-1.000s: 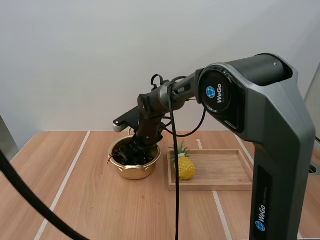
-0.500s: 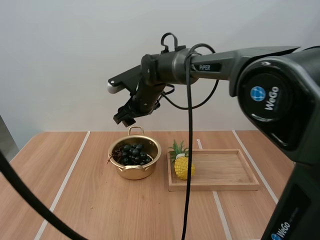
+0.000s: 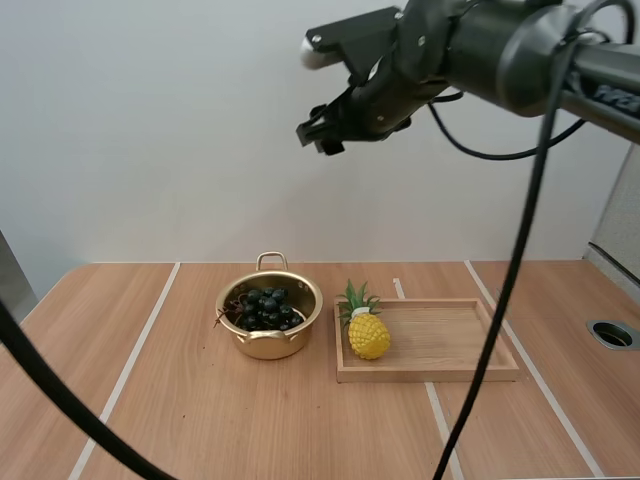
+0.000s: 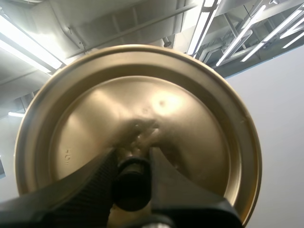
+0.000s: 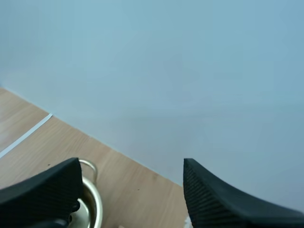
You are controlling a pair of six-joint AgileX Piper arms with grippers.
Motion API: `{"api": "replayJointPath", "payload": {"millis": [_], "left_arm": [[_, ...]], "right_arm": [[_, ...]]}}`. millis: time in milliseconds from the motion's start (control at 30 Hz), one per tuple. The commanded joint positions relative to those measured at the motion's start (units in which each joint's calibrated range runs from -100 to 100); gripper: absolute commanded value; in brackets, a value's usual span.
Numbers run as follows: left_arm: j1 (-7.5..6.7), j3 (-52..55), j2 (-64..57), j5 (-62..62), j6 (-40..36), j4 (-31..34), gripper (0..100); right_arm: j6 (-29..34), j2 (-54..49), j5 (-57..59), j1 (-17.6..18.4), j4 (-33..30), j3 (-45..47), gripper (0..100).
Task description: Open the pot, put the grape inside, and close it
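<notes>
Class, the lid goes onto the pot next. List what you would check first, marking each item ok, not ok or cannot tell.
1. Dark grapes inside the round golden metal pot: ok.
2. Pot mouth uncovered: ok.
3. Left gripper pinching the black knob of the round golden lid: ok.
4. Right gripper open, high above the pot: ok.
5. Lid lined up over the pot: cannot tell.
6. Yellow toy pineapple on the wooden tray, apart from the pot: ok.

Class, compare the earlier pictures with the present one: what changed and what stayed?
The right claw let go of the grapes in the pot and rose, open, high above it. Pot, grapes, pineapple and tray stayed put.
</notes>
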Motion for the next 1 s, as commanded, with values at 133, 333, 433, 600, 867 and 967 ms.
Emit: {"api": "replayJointPath", "payload": {"millis": [133,333,433,600,867,967], "left_arm": [[-0.05,-0.3,0.2,-1.2,-1.8,0.5,0],[-0.05,-0.3,0.2,-2.9,-3.9,0.5,0],[-0.05,-0.3,0.2,-3.9,-3.9,0.4,0],[-0.05,-0.3,0.2,-4.0,-3.9,0.1,0],[-0.05,-0.3,0.2,-3.9,-3.9,0.1,0],[-0.05,-0.3,0.2,-3.9,-3.9,0.1,0]], "right_arm": [[0.1,-14.2,0.6,-4.2,0.0,-0.3,100],[2.8,-23.4,2.4,-6.3,-2.4,-0.3,100],[3.6,-26.3,3.4,-7.2,-5.2,-0.3,100],[4.8,-30.3,4.4,-8.7,-7.9,-0.3,100],[6.1,-34.9,4.6,-9.9,-8.1,-0.3,67],[6.0,-36.2,4.6,-10.2,-8.1,-0.4,0]]}}
